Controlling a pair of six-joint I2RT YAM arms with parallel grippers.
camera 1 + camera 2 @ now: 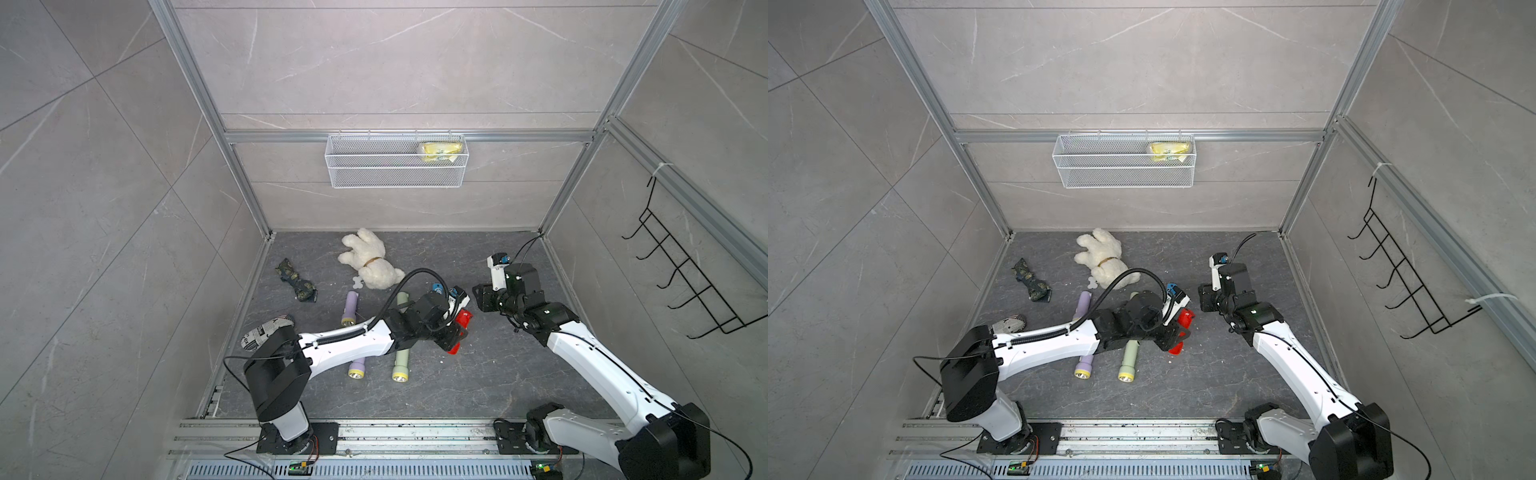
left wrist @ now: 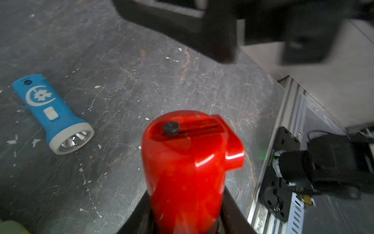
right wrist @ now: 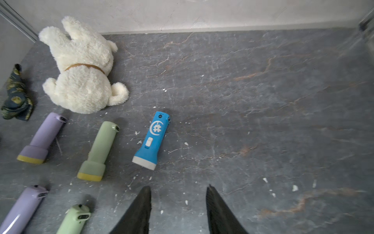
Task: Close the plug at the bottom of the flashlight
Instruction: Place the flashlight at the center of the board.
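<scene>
There were six flashlights: one red flashlight [image 2: 186,162], one blue flashlight [image 3: 153,139], two purple flashlights [image 3: 43,137] [image 3: 22,208], two green flashlights [image 3: 99,150] [image 3: 73,219]. There were one stuffed toy [image 3: 81,77], two cloth bundles [image 1: 297,282] [image 1: 262,331], one basket [image 1: 374,174] and one yellow pack [image 1: 440,150].

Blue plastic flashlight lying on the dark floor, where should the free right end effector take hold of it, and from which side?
Grip the blue plastic flashlight across its slim handle, near the white switch, coming straight down from above with the right end effector. It lies flat, switch up, long sides clear; the white head flares wider.
</scene>
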